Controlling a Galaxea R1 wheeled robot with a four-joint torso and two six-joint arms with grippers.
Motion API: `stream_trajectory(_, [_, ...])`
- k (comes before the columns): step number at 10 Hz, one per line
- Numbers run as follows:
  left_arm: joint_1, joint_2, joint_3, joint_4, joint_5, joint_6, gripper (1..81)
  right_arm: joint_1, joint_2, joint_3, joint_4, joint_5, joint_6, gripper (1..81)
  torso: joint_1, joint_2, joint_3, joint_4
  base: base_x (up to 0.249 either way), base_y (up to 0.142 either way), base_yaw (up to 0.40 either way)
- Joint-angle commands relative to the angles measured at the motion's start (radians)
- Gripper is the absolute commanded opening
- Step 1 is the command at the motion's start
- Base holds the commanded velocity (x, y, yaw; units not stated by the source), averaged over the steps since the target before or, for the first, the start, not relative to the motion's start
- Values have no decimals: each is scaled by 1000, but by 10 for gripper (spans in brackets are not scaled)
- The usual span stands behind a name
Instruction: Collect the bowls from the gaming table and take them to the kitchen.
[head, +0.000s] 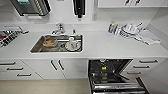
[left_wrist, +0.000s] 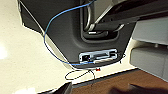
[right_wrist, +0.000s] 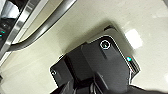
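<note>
I face the kitchen counter (head: 112, 46) from above. Both bowls lie in the steel sink (head: 36, 47): the orange bowl (head: 49, 42) on the left and the white bowl (head: 73, 45) to its right, close together. The gaming table is out of view. The left wrist view looks down past my own dark base (left_wrist: 62, 30) and a blue cable (left_wrist: 50, 25) to the pale floor. In the right wrist view my dark base (right_wrist: 105, 67) sits beside a steel handle bar (right_wrist: 42, 27). I cannot make out either gripper's fingers.
A tap (head: 58, 28) stands behind the sink. The dishwasher (head: 110, 75) below the counter is open, with its door down. Dishes and a cloth (head: 135, 31) lie at the counter's right. Wall dispensers (head: 31, 7) hang above. White handle-barred cabinets (head: 57, 66) run below.
</note>
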Motion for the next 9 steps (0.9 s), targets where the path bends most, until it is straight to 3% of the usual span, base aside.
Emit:
stream_trajectory(1, [11,-11,1,35,66,7,811,-50,-56,45,-2,-19,-40,811,60,-94,0,0,0,0,0])
stream_trajectory(2, [11,-12,1,82,66,9,811,-93,-51,52,-2,23,-42,811,84,-132,0,0,0,0,0])
stream_trajectory(3, [11,-12,1,92,68,9,811,-133,-42,46,4,56,-39,811,106,-168,0,0,0,0,0])
stream_trajectory(6, [11,-9,4,92,68,9,811,-211,22,31,10,171,-31,811,174,-278,1,0,0,0,0])
stream_trajectory(8, [17,-14,1,88,66,7,811,-226,78,-1,25,187,-11,811,220,-351,1,0,0,0,0])
stream_trajectory(9, [17,-17,-1,90,66,9,811,-233,108,-23,67,193,12,811,244,-390,2,0,0,0,0])
